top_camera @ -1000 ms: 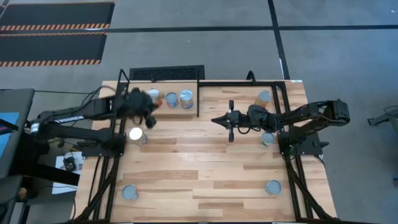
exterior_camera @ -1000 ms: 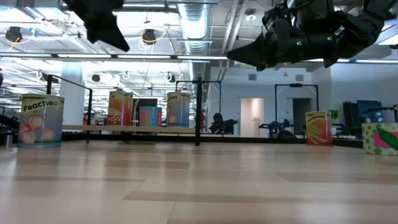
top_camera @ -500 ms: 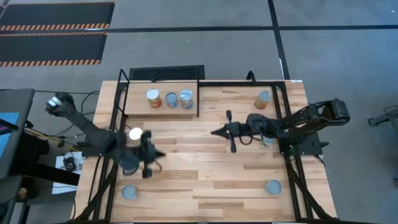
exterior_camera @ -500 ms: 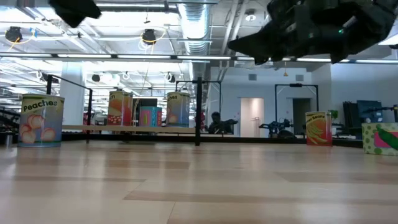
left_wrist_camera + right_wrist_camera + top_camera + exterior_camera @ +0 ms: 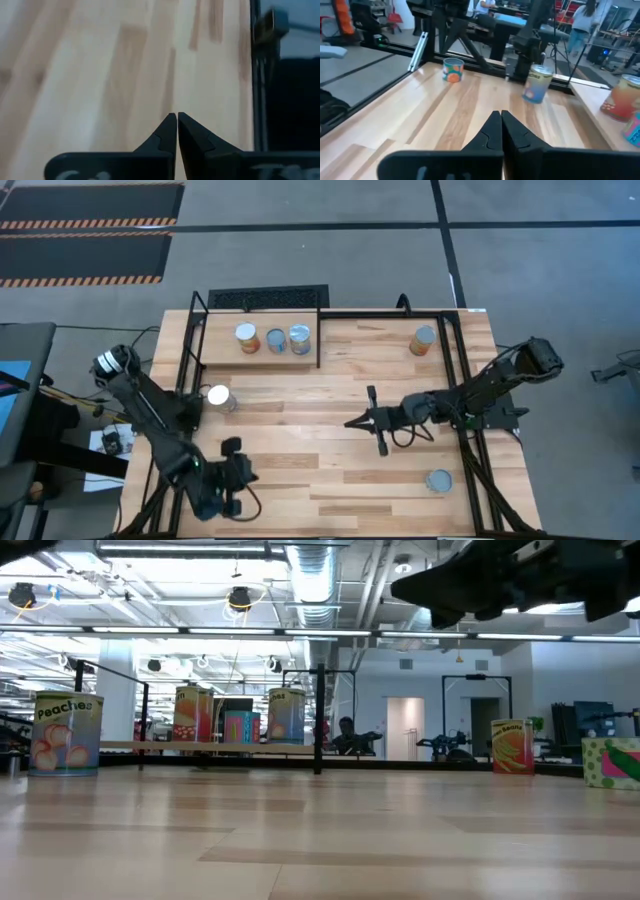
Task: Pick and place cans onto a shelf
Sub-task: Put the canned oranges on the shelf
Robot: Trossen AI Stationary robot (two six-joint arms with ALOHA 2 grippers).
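Observation:
The shelf (image 5: 262, 352), a light-wood board with black rods, stands at the table's far left and carries three cans (image 5: 246, 335) (image 5: 276, 340) (image 5: 299, 337); they also show in the low view (image 5: 193, 713) (image 5: 285, 715). My left gripper (image 5: 250, 474) (image 5: 177, 116) is shut and empty above the table's near-left corner. My right gripper (image 5: 348, 423) (image 5: 500, 114) is shut and empty above the table's middle, pointing toward the left edge, high in the low view (image 5: 395, 588). Loose cans stand upright on the table: one left (image 5: 218, 396), one far right (image 5: 423, 340), one near right (image 5: 438, 480).
The right wrist view shows another can (image 5: 453, 69) near the table's near-left corner, under my left arm in the high view. Black frame rods (image 5: 455, 370) run along the table's sides. Bare planks (image 5: 300, 470) lie between the two grippers. A person (image 5: 581, 17) stands in the room beyond the table.
My left gripper has swung from over the shelf toward the table's near edge, past the loose can on the left, to the near-left corner. My right gripper has gone toward the near edge, still pointing left. The cans have stayed where they were.

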